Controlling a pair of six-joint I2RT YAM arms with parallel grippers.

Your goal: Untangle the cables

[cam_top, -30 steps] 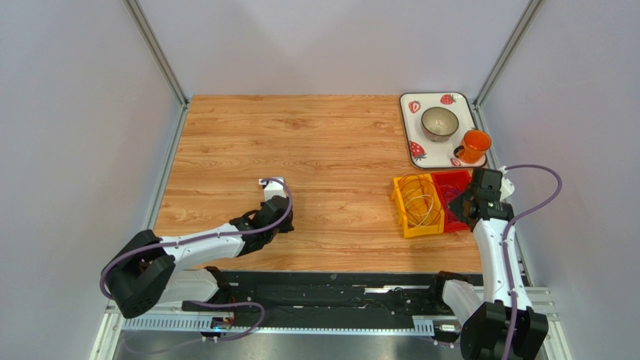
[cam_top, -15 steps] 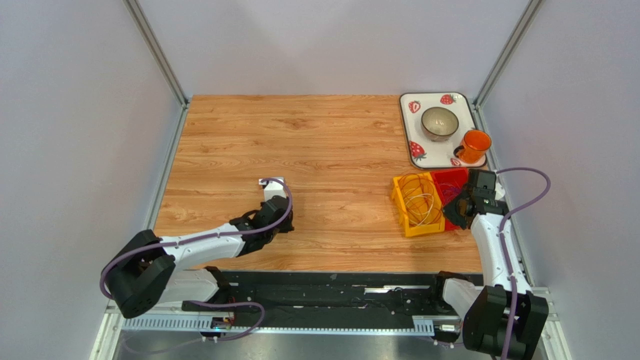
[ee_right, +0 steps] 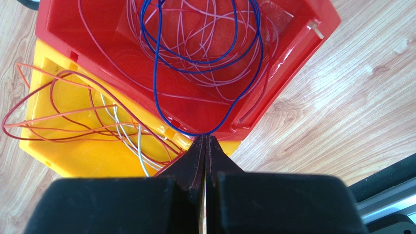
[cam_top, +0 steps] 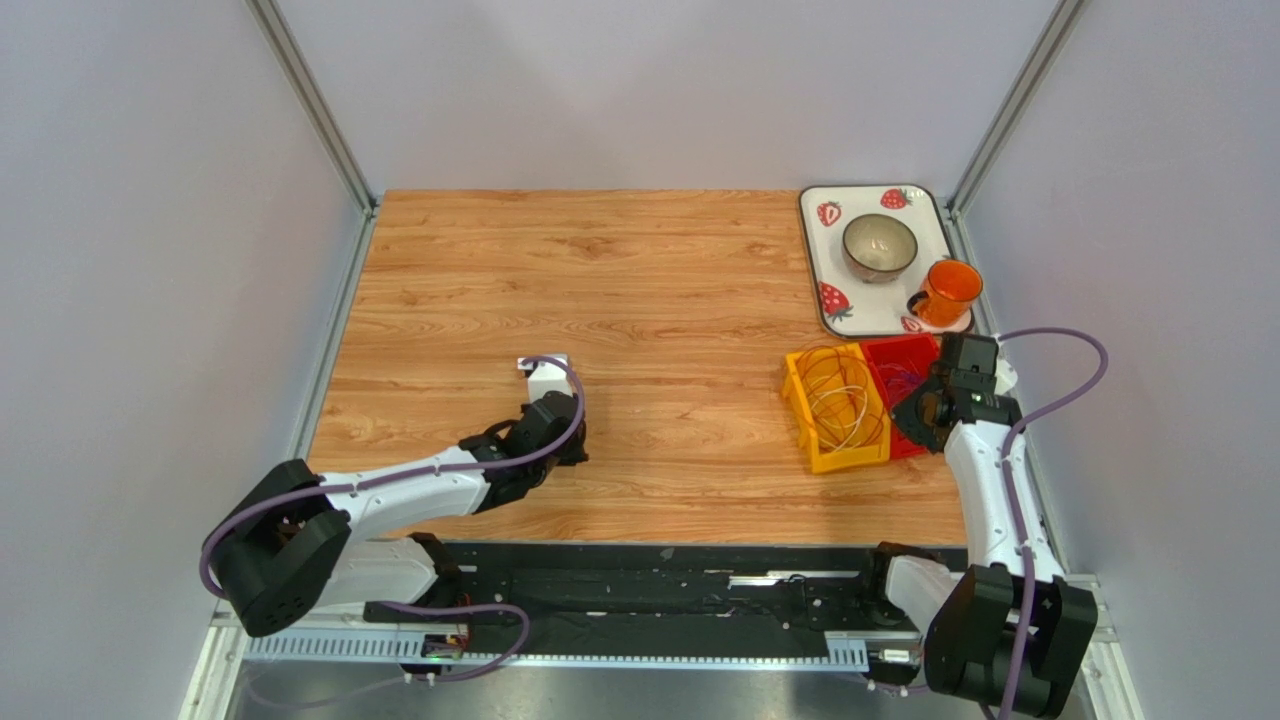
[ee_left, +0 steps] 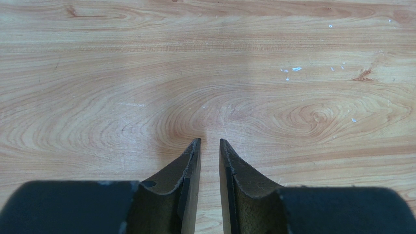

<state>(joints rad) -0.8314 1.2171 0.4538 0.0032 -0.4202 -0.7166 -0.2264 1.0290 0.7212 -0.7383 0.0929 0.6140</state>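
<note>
Cables (ee_right: 195, 44) are coiled in two bins: orange, red and whitish loops in the yellow bin (ee_right: 88, 158), pinkish loops and a blue cable (ee_right: 155, 78) in the red bin (ee_right: 312, 27). The blue cable is pinched by the closed right pincer (ee_right: 205, 139), whose arm is shifted only slightly since a second ago. The left pincer (ee_left: 210, 142) is held slightly parted over the table (ee_left: 146, 73), unmoved.

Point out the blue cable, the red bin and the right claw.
blue cable (ee_right: 155, 78): right wrist view, left run of its loop.
red bin (ee_right: 56, 27): right wrist view, left inner wall.
right claw (ee_right: 205, 139): right wrist view, between its shut fingertips.
</note>
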